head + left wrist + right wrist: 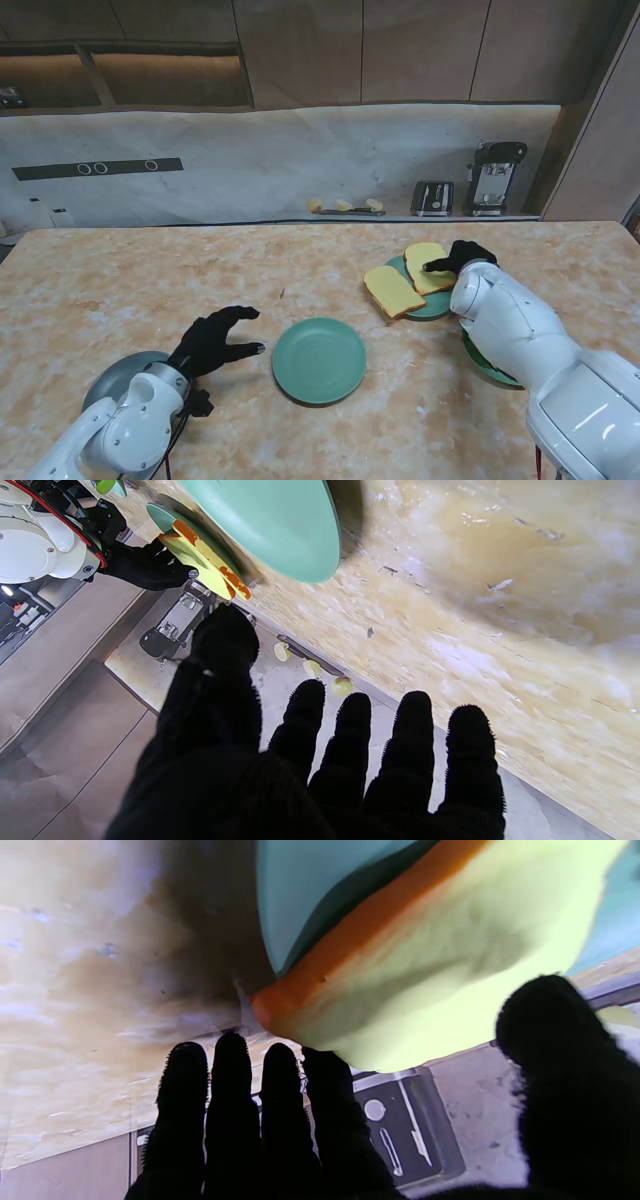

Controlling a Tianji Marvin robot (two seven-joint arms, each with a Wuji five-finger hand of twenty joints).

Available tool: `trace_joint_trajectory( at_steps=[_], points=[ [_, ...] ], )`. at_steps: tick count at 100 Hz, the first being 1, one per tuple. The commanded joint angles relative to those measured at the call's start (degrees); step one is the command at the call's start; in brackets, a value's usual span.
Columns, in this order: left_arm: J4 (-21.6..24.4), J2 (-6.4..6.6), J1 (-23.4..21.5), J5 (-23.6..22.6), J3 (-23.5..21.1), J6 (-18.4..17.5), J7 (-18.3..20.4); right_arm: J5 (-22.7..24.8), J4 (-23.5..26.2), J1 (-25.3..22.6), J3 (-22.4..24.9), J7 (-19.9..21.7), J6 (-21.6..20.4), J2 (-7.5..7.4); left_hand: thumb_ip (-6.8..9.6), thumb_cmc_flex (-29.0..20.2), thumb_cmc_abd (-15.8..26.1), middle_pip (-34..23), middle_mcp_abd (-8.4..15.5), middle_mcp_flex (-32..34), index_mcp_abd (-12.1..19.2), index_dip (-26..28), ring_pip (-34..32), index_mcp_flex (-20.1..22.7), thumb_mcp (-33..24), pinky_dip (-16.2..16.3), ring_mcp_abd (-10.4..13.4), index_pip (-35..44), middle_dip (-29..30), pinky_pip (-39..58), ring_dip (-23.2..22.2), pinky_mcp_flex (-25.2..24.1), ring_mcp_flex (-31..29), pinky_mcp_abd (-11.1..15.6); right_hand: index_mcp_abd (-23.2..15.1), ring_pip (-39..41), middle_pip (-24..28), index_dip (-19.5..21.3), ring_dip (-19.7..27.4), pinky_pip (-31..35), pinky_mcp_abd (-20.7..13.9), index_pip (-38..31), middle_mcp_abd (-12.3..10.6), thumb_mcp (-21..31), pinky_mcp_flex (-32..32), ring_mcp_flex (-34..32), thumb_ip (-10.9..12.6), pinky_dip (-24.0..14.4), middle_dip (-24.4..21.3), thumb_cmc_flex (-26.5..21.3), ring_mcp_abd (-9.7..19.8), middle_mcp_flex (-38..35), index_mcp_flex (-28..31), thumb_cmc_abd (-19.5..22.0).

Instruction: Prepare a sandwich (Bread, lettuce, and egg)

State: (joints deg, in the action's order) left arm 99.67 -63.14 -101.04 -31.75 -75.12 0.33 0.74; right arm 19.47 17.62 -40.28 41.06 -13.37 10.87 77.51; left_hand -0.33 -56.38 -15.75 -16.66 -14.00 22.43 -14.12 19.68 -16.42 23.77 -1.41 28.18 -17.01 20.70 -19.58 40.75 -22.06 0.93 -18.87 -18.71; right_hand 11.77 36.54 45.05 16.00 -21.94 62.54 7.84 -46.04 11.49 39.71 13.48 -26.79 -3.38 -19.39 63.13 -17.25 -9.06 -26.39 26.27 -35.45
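Two yellow bread slices with brown crusts lie on a green plate (436,305) right of centre, one (393,290) nearer to me and one (428,266) farther. My right hand (460,257) rests over the far slice (450,965), fingers straight and thumb apart, and its fingertips (327,1075) touch the slice's edge. An empty green plate (319,360) sits at the centre front. My left hand (214,340) hovers open just left of that plate (280,525), fingers spread. Some green lettuce shows by my right arm; no egg can be made out.
A second green plate (487,366) lies mostly hidden under my right forearm. A grey dish (115,380) sits by my left arm. On the back counter stand a black toaster (432,197) and a coffee machine (495,177), beside small pale items (345,206).
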Motion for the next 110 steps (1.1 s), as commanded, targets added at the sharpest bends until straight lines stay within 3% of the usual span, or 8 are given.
trace_joint_trajectory(
  at_steps=[1,46,85,91,95,99,104,110],
  points=[
    [-0.13,-0.01,-0.15,-0.22,0.01,-0.02,0.7,-0.07,0.26,-0.16,-0.22,1.07,0.46,0.61,-0.5,-1.07,1.1,-0.19,1.11,0.5,0.97,0.09,-0.25,0.86,1.24,1.06,1.41,0.3,-0.64,0.58,-0.73,-0.23,-1.0,-0.26,0.53,1.13,1.1,1.13,-1.41,1.55,-0.05,-1.83,0.88,-0.27,0.89,-1.13,1.47,-0.89,-40.72,-0.64,-0.75,-1.26,1.12,-1.65],
    [-0.42,-0.03,-0.15,-0.44,-0.21,-0.1,0.48,-0.42,-1.11,0.28,-0.47,0.01,0.88,1.69,-0.5,-1.22,0.98,-0.19,1.08,0.48,1.29,0.2,-0.22,1.09,1.22,1.03,1.41,0.57,-0.64,0.52,-0.7,-0.24,-0.96,-0.28,-2.63,8.69,6.68,8.61,-4.58,5.52,1.32,-9.8,0.17,-2.14,7.88,-8.61,1.52,-2.51,-38.09,-6.0,-2.12,-8.83,7.12,-2.38],
    [-0.68,-0.04,-0.07,-0.7,-0.38,-0.29,0.28,-0.42,-2.42,0.54,-0.52,-2.03,1.26,2.65,-0.47,-1.61,0.86,-0.24,1.08,0.47,1.37,0.38,-0.29,1.04,1.11,1.0,1.39,0.89,-0.64,0.5,-0.73,-0.27,-1.03,-0.23,-6.52,13.05,10.9,17.7,-6.65,7.0,0.59,-19.09,-2.51,-2.62,12.51,-13.33,-0.75,-2.31,-34.6,-19.08,-0.87,-12.65,12.13,-7.18],
    [-0.69,-0.03,-0.09,-0.8,-0.41,-0.26,0.26,-0.43,-2.6,0.61,-0.58,-2.16,1.39,2.78,-0.46,-1.7,0.74,-0.31,1.02,0.67,1.34,0.4,-0.33,1.18,1.08,1.0,1.43,0.97,-0.66,0.5,-0.74,-0.27,-1.11,-0.23,-7.08,13.26,11.26,19.02,-6.79,7.18,0.48,-20.01,-2.83,0.96,13.23,-14.12,-1.9,-2.16,-34.26,-20.33,-0.54,-13.4,12.73,-9.24],
    [-0.68,-0.02,-0.11,-0.85,-0.42,-0.23,0.3,-0.46,-2.62,0.6,-0.51,-2.34,1.63,2.88,-0.45,-1.79,0.65,-0.26,0.95,0.67,1.34,0.41,-0.32,1.21,1.04,1.0,1.37,1.01,-0.64,0.5,-0.74,-0.27,-1.09,-0.23,-7.65,13.41,11.48,15.59,-6.91,7.46,0.43,-21.92,-3.18,11.42,13.72,-14.76,-6.03,-2.0,-34.02,-19.19,-0.35,-13.95,12.86,-14.74],
    [-0.69,-0.01,-0.11,-0.91,-0.44,-0.23,0.34,-0.54,-2.62,0.61,-0.4,-2.42,2.1,3.0,-0.45,-1.76,0.63,-0.2,1.2,0.47,1.44,0.39,-0.32,1.08,1.05,1.0,1.44,0.97,-0.62,0.49,-0.73,-0.28,-1.1,-0.22,-8.23,13.74,11.86,13.77,-7.1,7.83,0.51,-23.92,-3.4,17.58,14.26,-15.34,-9.42,-2.0,-33.81,-19.12,-0.37,-14.55,13.02,-18.21],
    [-0.66,0.01,-0.14,-0.94,-0.48,-0.24,0.4,-0.67,-2.62,0.58,-0.21,-2.57,2.56,3.14,-0.43,-1.9,0.52,-0.19,1.19,0.35,1.42,0.4,-0.33,1.13,0.97,0.99,1.4,1.02,-0.62,0.5,-0.73,-0.24,-1.13,-0.29,-9.09,14.16,12.35,12.63,-7.3,8.38,0.52,-26.12,-3.72,18.77,15.1,-16.28,-11.68,-2.1,-33.54,-21.06,-0.16,-15.47,13.28,-19.2],
    [-0.7,0.0,-0.15,-1.03,-0.51,-0.28,0.33,-0.66,-2.63,0.5,-0.12,-3.17,2.87,3.28,-0.43,-1.91,0.45,-0.3,1.15,0.51,1.35,0.4,-0.33,1.17,0.96,0.99,1.42,1.06,-0.65,0.5,-0.73,-0.23,-1.14,-0.27,-10.29,14.76,13.01,11.9,-7.59,9.06,0.66,-29.07,-4.4,18.32,16.14,-17.61,-12.61,-2.21,-33.2,-23.37,0.15,-16.82,14.03,-19.03]
  ],
)
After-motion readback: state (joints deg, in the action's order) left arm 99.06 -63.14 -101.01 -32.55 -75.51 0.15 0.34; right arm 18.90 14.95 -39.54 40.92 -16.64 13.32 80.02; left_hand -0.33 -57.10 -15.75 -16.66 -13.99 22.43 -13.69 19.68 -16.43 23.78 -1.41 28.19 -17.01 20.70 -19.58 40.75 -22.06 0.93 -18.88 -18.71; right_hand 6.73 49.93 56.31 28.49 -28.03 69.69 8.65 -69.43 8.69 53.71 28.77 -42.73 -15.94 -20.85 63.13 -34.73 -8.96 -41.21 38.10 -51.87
